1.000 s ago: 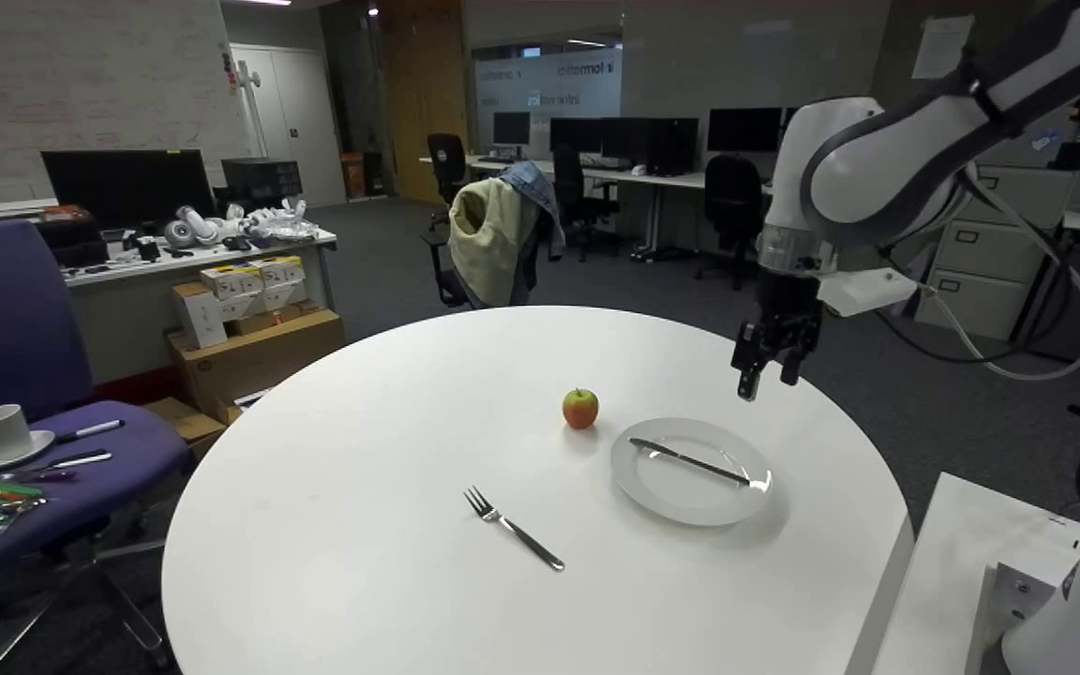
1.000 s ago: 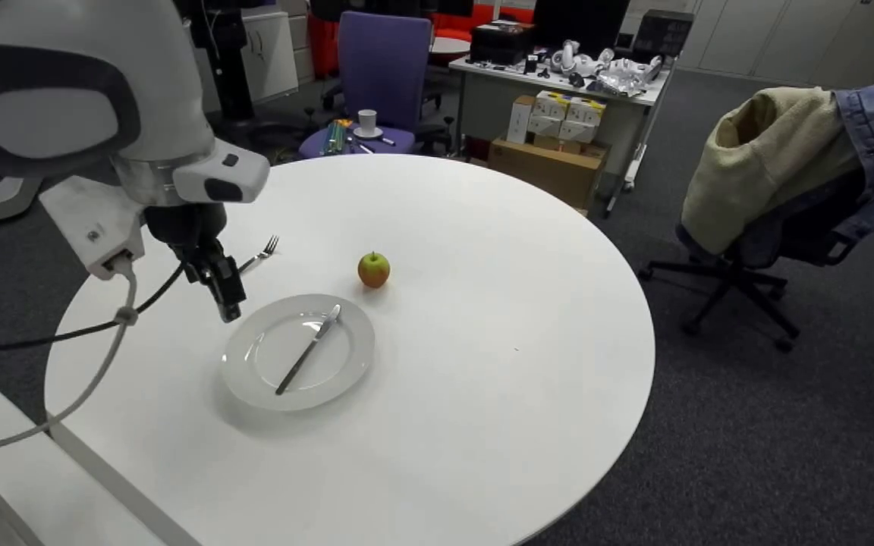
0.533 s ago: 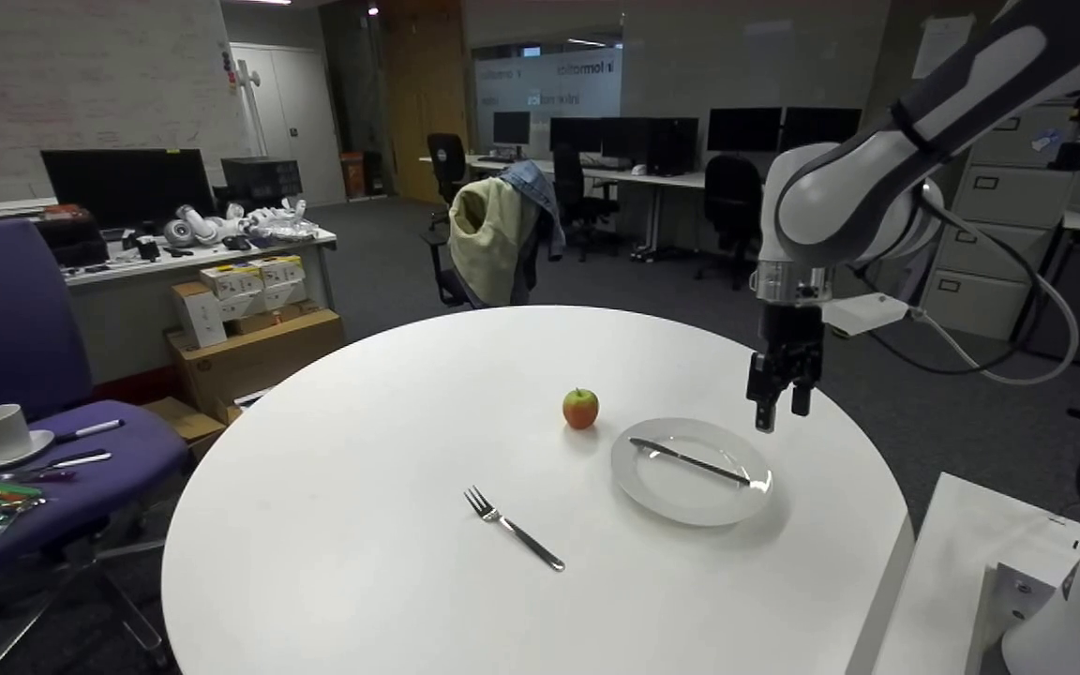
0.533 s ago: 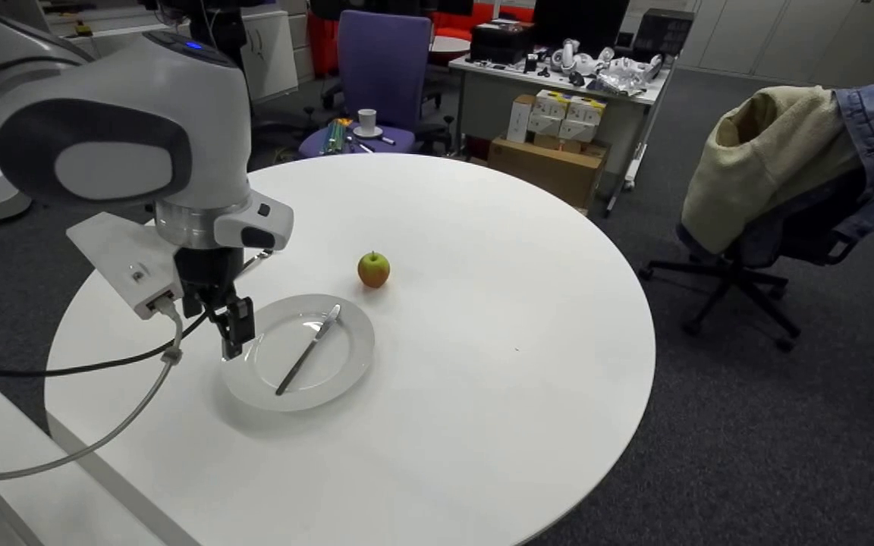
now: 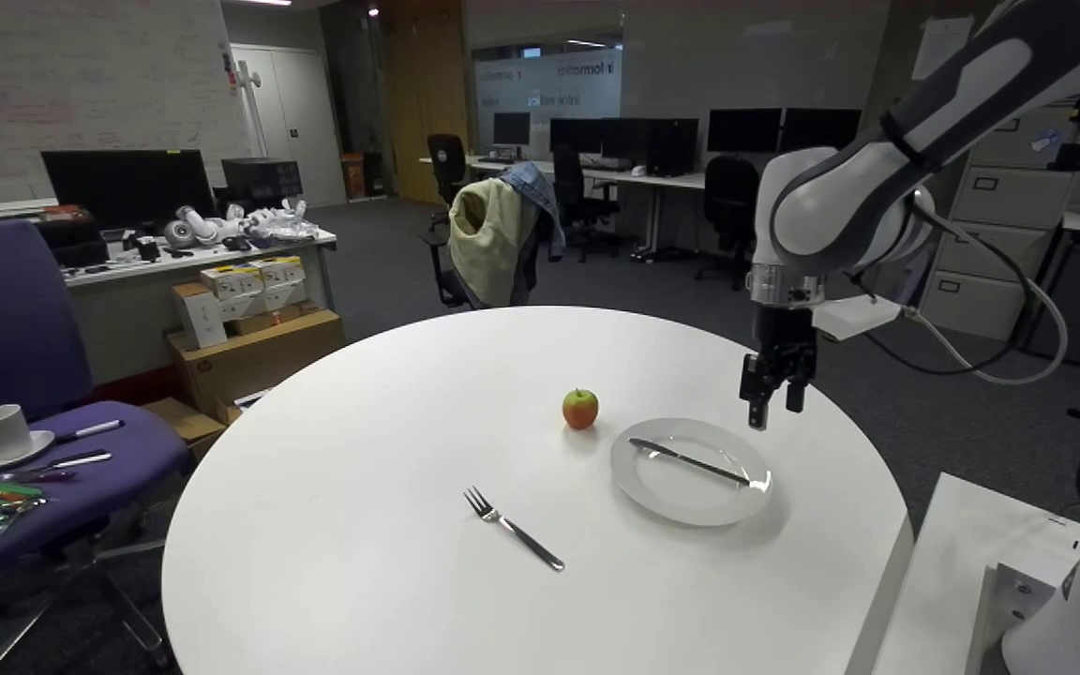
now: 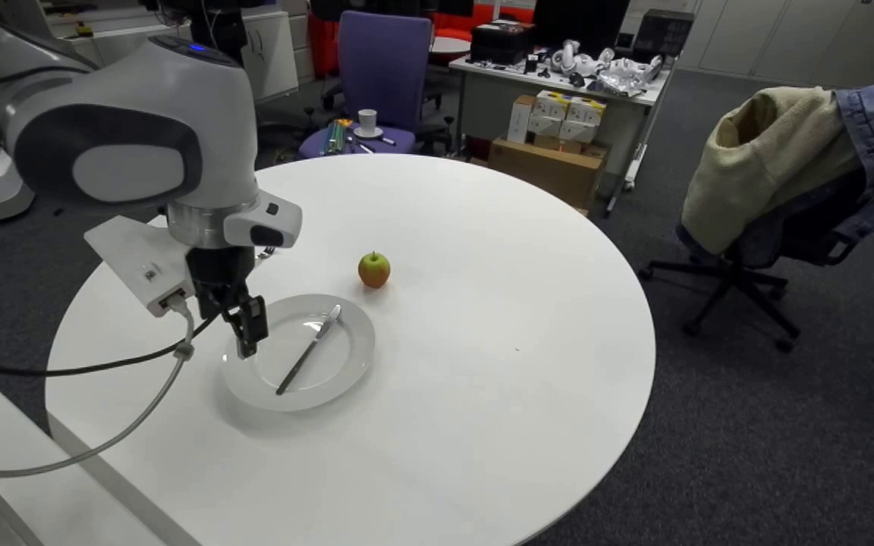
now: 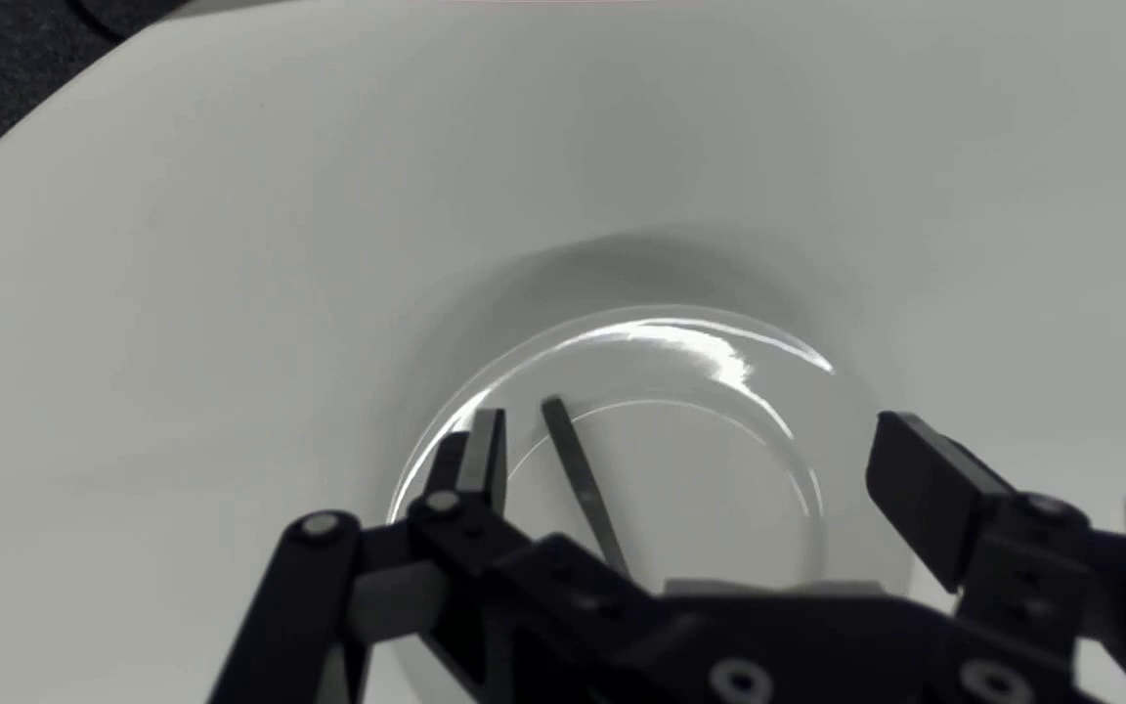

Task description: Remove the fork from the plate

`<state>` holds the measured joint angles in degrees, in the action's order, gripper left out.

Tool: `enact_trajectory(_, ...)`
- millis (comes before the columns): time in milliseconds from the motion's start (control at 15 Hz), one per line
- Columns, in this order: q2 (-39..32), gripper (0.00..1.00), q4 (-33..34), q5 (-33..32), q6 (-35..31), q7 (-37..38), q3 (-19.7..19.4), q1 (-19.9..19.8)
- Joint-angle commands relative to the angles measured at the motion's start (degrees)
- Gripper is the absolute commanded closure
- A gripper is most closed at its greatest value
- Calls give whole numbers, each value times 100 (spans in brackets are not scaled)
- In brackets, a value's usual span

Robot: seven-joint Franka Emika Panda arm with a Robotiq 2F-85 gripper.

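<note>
The task's fork is a slim, straight silver utensil that looks like a knife. It lies across the round white plate in both exterior views; its flat dark end shows in the wrist view. My gripper is open and empty, above the table at the plate's rim, apart from plate and utensil. In an exterior view the gripper overlaps the plate's left edge. In the wrist view the utensil lies between the fingers, nearer the left one; its far part is hidden behind the gripper body.
An apple stands on the white table beside the plate. A fork with a wider tined head lies on the table; the arm partly hides it in an exterior view. Cables hang from the wrist.
My gripper has come down toward the plate, pointing more straight down, then shifted slightly toward the plate in the last half second. It stays open. The plate, utensils and apple have not moved.
</note>
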<state>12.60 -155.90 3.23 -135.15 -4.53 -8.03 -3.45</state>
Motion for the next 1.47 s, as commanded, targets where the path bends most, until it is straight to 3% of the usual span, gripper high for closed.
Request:
enact_trajectory(0, -797, 0, 524, -606, -508, 656, 187, -229)
enact_trajectory(200, -1346, 0, 908, -854, -653, 927, 171, -209)
enact_trajectory(667, -2355, 0, 1448, -499, -1387, 523, 267, -119)
enact_trajectory(1133, -2807, 0, 1601, 332, -1662, 36, 622, -255)
enact_trajectory(1400, -2981, 0, 1619, 374, -1640, -163, 630, -244)
